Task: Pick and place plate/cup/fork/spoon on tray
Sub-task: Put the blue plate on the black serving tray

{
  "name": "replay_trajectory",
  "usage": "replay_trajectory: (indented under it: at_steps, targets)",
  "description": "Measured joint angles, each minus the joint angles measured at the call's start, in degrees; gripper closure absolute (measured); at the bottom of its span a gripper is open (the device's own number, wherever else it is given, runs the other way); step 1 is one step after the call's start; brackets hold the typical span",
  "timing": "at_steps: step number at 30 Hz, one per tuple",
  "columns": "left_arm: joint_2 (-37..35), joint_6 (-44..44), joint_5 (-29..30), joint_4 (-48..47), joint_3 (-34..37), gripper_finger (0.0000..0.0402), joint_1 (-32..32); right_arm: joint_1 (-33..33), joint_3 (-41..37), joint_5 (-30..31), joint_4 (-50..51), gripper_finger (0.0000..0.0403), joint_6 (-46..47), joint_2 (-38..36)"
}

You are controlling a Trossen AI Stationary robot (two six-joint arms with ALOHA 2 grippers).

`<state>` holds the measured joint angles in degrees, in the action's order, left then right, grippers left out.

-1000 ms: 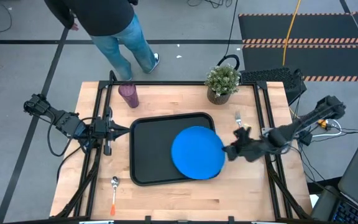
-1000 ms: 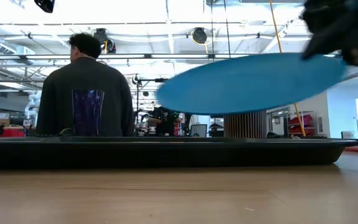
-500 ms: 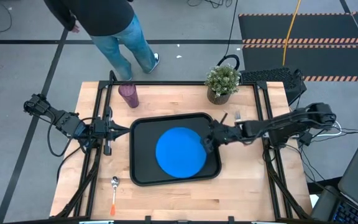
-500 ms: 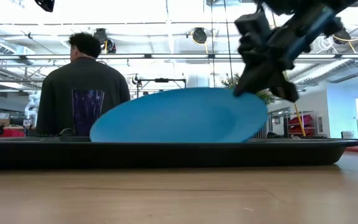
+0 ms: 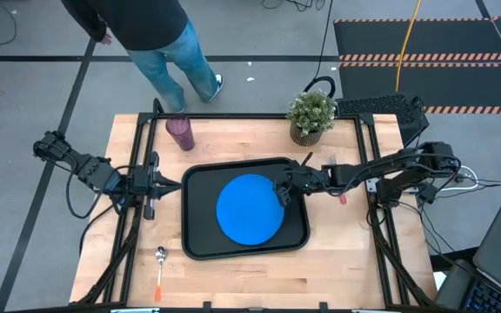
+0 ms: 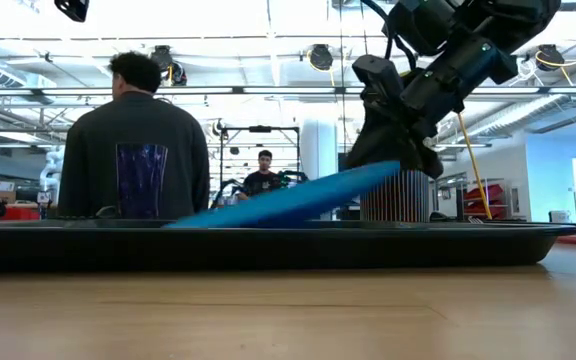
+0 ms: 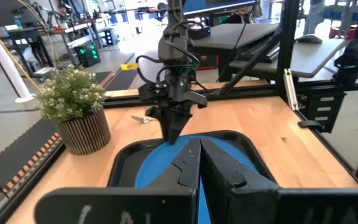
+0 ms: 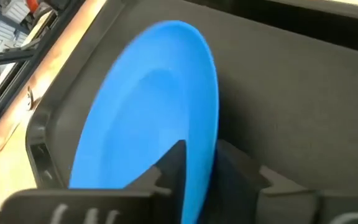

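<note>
The blue plate [image 5: 250, 209] lies inside the black tray [image 5: 200, 245] at the middle of the high frame. In the low view it is tilted: its left edge is down on the tray floor and its right edge is raised under the right gripper [image 5: 283, 192]. That gripper reaches in from the right of the high frame to the plate's right rim. In the right wrist view its two dark fingers [image 8: 174, 163] stand on either side of the rim; I cannot tell whether the jaws are clamping the plate or have let go of it.

The left gripper [image 5: 156, 183] waits at the left edge of the surface, just off the tray's left side, with its jaws closed and nothing between them.

The purple cup [image 5: 180, 132] stands upright at the upper left of the surface. The orange-handled spoon [image 5: 160, 272] lies at the lower left, below the tray. A potted plant [image 5: 310, 116] sits at the upper right. A person [image 6: 136, 152] stands beyond the far edge, back turned.
</note>
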<state>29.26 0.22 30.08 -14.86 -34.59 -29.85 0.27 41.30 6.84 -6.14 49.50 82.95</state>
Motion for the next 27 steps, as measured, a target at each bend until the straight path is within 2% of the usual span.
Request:
replay_trajectory:
  at_steps: [8,16,20,24,27]
  targets:
    - [0.00,0.09,-0.15,0.06,0.00,0.0392,-1.60,0.29,0.00,2.98,-3.43,0.0254,-3.22,2.42]
    - [0.00,0.73,-0.28,0.12,0.00,0.0392,-3.04,0.94,0.00,7.46,-8.76,0.0223,-9.66,4.13]
    - [0.09,0.73,-0.26,0.12,0.02,0.0392,-3.58,0.79,-0.02,5.11,-6.88,0.0227,-12.60,2.90]
    - [0.46,0.77,-0.28,0.09,0.02,0.0392,-3.84,1.21,-0.02,-1.74,-8.18,0.0236,-19.28,3.07]
    - [0.74,0.77,-0.26,0.11,0.02,0.0392,-3.82,2.71,-0.02,-2.55,-10.44,0.0242,-22.09,4.43]
